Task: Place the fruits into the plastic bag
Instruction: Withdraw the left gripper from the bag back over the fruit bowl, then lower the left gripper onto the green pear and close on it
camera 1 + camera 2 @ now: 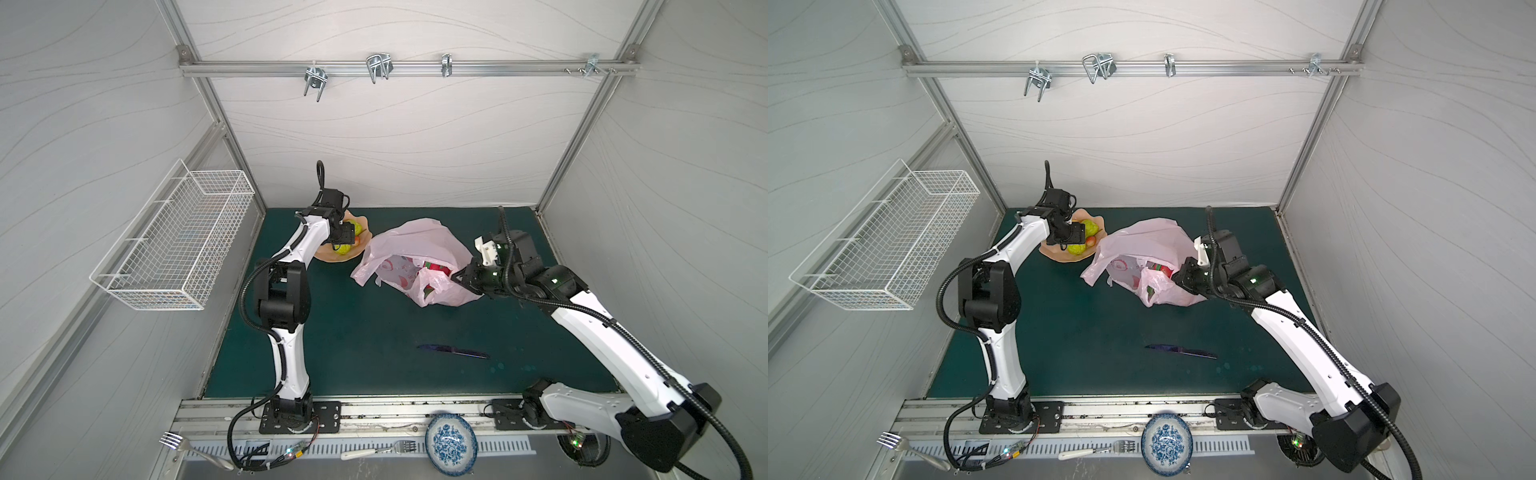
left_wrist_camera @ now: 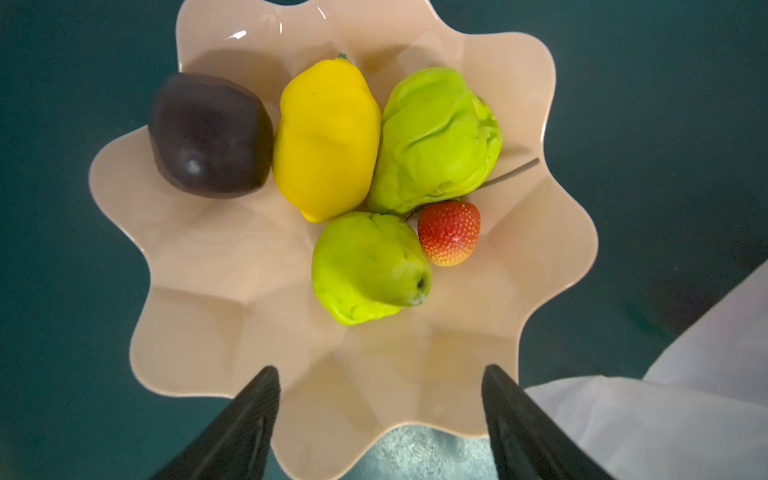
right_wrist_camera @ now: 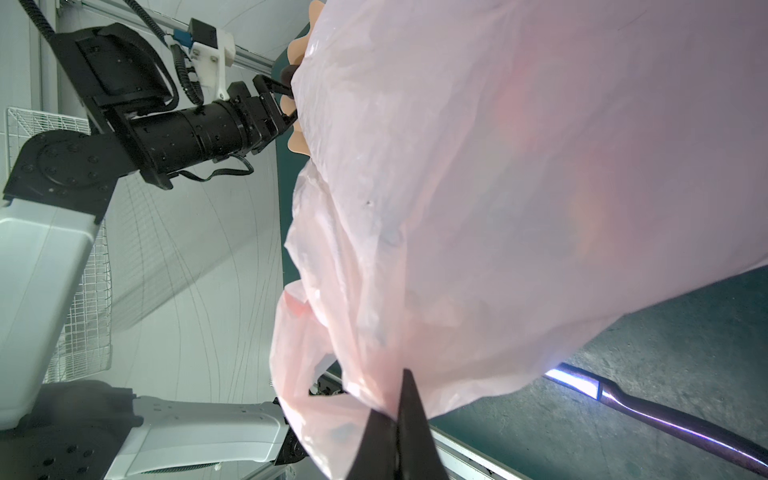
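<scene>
A peach scalloped bowl point(image 2: 216, 332) holds several fruits: a dark brown round one point(image 2: 210, 135), a yellow lemon point(image 2: 326, 139), two green pears point(image 2: 434, 139) point(image 2: 368, 268) and a strawberry point(image 2: 449, 232). My left gripper point(image 2: 380, 374) hovers over the bowl's near rim, open, with nothing between its fingers; in a top view it is above the bowl point(image 1: 347, 239). The pale pink plastic bag point(image 1: 415, 245) lies to the bowl's right with its mouth held up. A red and green fruit point(image 1: 436, 268) shows inside it. My right gripper point(image 3: 405, 376) is shut on the bag's edge.
A dark knife point(image 1: 453, 351) lies on the green mat in front of the bag. A white wire basket point(image 1: 174, 245) hangs on the left wall. A blue patterned plate point(image 1: 451, 442) and two forks point(image 1: 378, 449) point(image 1: 187, 446) lie on the front ledge.
</scene>
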Available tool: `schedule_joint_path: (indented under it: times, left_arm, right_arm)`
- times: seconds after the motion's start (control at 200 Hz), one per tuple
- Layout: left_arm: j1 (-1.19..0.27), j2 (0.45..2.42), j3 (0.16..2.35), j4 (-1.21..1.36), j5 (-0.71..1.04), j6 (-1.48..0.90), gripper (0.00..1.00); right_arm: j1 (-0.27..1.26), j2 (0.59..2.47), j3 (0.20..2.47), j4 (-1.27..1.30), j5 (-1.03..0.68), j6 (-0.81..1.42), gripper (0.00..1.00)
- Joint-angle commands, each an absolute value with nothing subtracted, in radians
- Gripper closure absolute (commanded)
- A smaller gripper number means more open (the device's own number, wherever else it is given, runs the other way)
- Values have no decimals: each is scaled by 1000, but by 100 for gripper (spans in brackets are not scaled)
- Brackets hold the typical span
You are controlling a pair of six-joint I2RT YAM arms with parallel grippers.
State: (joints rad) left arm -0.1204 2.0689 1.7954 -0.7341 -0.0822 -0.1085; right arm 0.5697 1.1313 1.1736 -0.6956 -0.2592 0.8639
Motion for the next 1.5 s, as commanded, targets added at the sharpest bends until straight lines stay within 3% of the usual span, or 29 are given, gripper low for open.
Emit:
schedule_joint_path:
  times: [0.0,0.405,0.635,0.865,1.01,1.326,1.496]
  left_arm:
    - [-116,2119,1888,-734,-112,-116,23]
    - [-116,2264,2028,-796,-118,-138,30]
    - [-116,2314,2102,-832,-121,-114,40]
    - [-115,2336,2119,-860,-124,-99,55]
    - [-115,2335,2119,-880,-144,-81,69]
    - [-115,2210,2037,-846,-178,-65,92]
    - [-115,2120,1978,-838,-195,-69,95]
  right_arm:
    - [564,1131,1201,-730,-272,851,100]
    - [565,1134,1197,-730,-284,850,100]
    - [565,1137,1199,-727,-288,851,100]
    - [564,1134,1193,-727,-286,851,100]
    - [564,1134,1190,-719,-283,852,100]
    - [563,1140,1191,-706,-284,853,100]
    - [558,1134,1187,-700,-281,854,100]
